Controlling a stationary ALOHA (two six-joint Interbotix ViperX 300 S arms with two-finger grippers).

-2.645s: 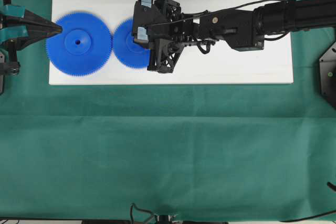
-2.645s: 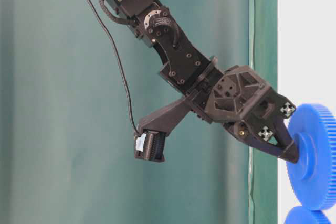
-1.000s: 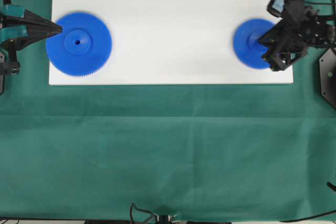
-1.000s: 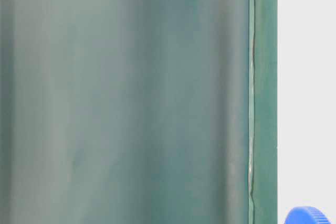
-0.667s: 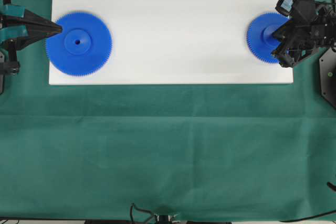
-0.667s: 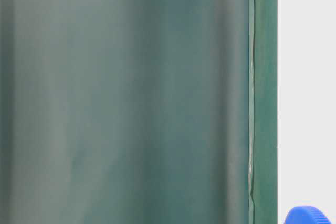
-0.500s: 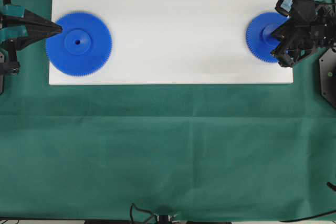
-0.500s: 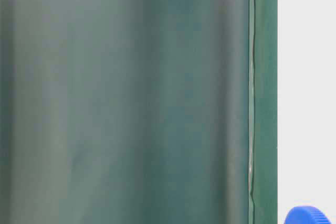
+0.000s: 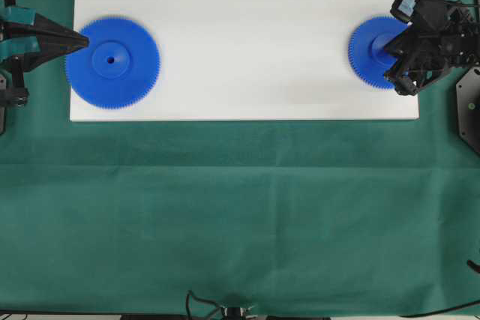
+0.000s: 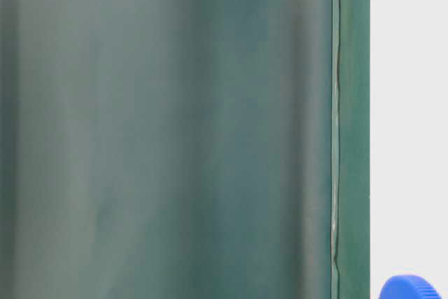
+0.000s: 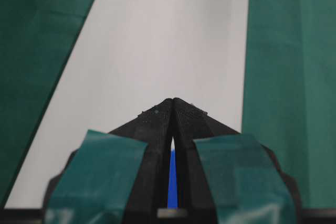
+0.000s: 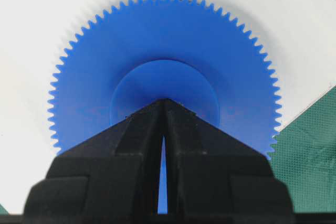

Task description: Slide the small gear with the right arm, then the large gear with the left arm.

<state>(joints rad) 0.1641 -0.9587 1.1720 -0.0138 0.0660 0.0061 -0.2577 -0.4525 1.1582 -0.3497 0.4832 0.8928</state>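
Right gripper pressed together, tip on hub of small gear, pinching nothing. Left gripper also closed to a point, in the air above left part of large gear. Largest first: white board on green cloth; large gear at board's left end; small gear at right end.
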